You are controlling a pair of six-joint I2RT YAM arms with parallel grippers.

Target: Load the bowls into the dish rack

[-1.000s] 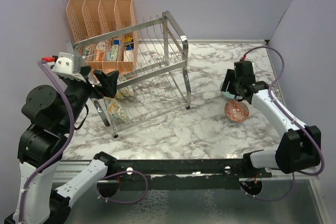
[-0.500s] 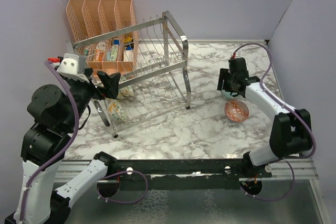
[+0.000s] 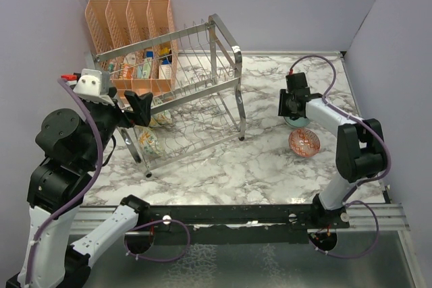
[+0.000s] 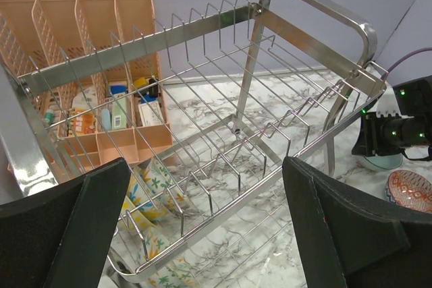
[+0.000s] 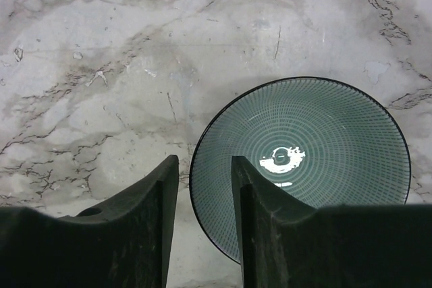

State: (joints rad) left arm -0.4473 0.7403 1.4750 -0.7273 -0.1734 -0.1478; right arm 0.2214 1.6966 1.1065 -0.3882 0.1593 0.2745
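Observation:
The chrome dish rack (image 3: 196,92) stands at the back left and fills the left wrist view (image 4: 270,133). Floral bowls (image 3: 150,141) stand in its lower tier at the left end, also in the left wrist view (image 4: 145,193). My left gripper (image 3: 138,107) is wide open and empty just above that end (image 4: 209,234). A teal bowl (image 3: 299,123) and a red-orange bowl (image 3: 304,142) lie on the marble at the right. My right gripper (image 3: 289,107) is open low over the teal bowl (image 5: 304,160), its fingers (image 5: 138,234) astride the bowl's left rim (image 5: 202,166).
A peach-orange organizer (image 3: 131,32) with small items stands behind the rack. Walls close in at the left, back and right. The marble table (image 3: 256,160) spreads between the rack and the two loose bowls. The right gripper (image 4: 398,126) shows in the left wrist view.
My right gripper has moved down and slightly left, over the teal bowl's left rim. My left gripper shifted slightly right.

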